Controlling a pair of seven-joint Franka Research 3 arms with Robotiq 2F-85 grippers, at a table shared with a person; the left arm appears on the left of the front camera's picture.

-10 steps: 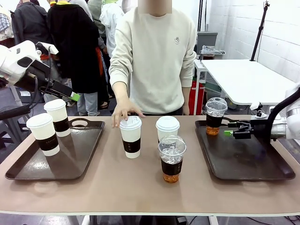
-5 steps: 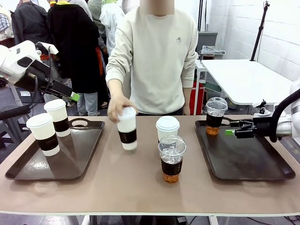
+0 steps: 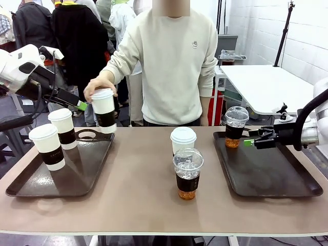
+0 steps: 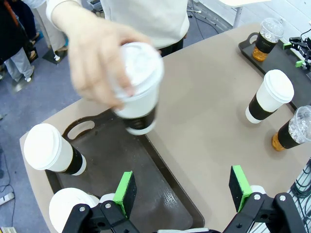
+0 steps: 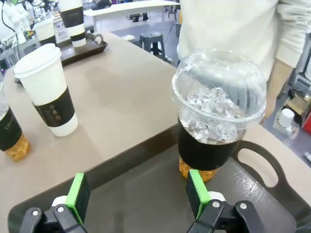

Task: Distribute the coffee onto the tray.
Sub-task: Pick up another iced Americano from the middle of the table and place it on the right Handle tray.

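Movement at the left end comes from the person, not the robot. The left gripper (image 4: 182, 187) hangs above the left tray (image 3: 23, 187) with its jaws spread and nothing between them. Two paper cups (image 3: 47, 146) stand on the left part of that tray. A third paper cup (image 3: 104, 110), which stood on the table (image 3: 128, 205) in front of the person a second ago, is now in the air. It is tilted and held round its lid by the person's hand (image 3: 99, 85) above the tray's far right corner, near the handle cut-out. I judge it is about to be set down there, which would make three cups on the left tray.

At the middle of the table, a lidded paper cup (image 3: 183, 140) and an iced coffee cup (image 3: 187, 173) stand just beside each other, not yet on any tray.

On the right tray (image 3: 271, 179), the second iced coffee cup (image 3: 236, 126) stands upright at the far left corner. The right gripper (image 5: 137, 189) is still close to it. Its jaws are wide apart and the cup is just ahead of them, not pinched, so that cup looks delivered.
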